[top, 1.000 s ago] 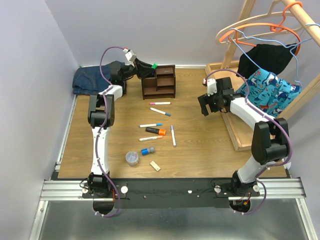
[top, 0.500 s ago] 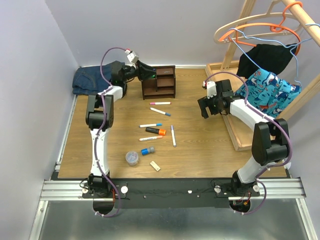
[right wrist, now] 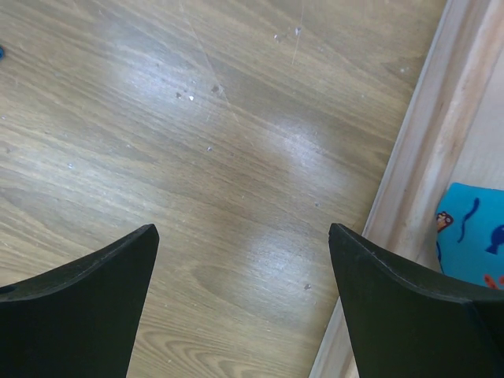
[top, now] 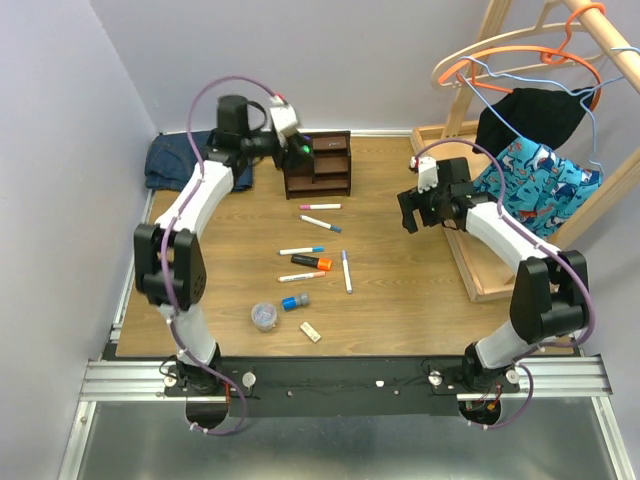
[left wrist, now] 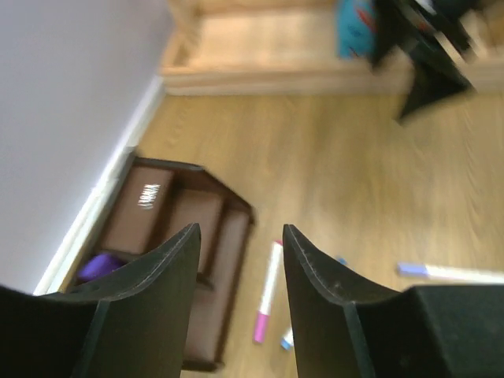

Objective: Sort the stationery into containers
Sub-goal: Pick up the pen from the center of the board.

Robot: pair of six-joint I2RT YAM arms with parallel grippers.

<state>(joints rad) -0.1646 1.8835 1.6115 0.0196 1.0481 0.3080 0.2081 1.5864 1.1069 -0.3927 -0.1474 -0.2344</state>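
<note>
The dark brown organiser (top: 325, 165) stands at the back of the table. My left gripper (top: 298, 152) hovers at its left pen section, open and empty (left wrist: 240, 230). A small green bit (top: 304, 151) shows there, and the left wrist view shows a purple item (left wrist: 98, 266) inside the organiser (left wrist: 181, 228). A pink-capped marker (top: 320, 207) (left wrist: 268, 291), a blue-capped marker (top: 321, 223), the orange-and-black highlighter (top: 312, 262), other markers, the blue-grey cylinder (top: 295, 301), clear tub (top: 264, 316) and beige block (top: 310, 331) lie on the table. My right gripper (top: 409, 218) (right wrist: 244, 228) is open over bare wood.
Folded blue denim (top: 175, 160) lies at the back left corner. The big light-wood tray (top: 470, 250) with a rack, hangers and patterned blue cloth (top: 540, 175) fills the right side; its rim (right wrist: 417, 189) is beside my right gripper.
My left arm has swung its elbow out to the left and turned its gripper over the organiser. The green highlighter seen at its fingertips earlier is no longer between the jaws. The right arm barely moved.
</note>
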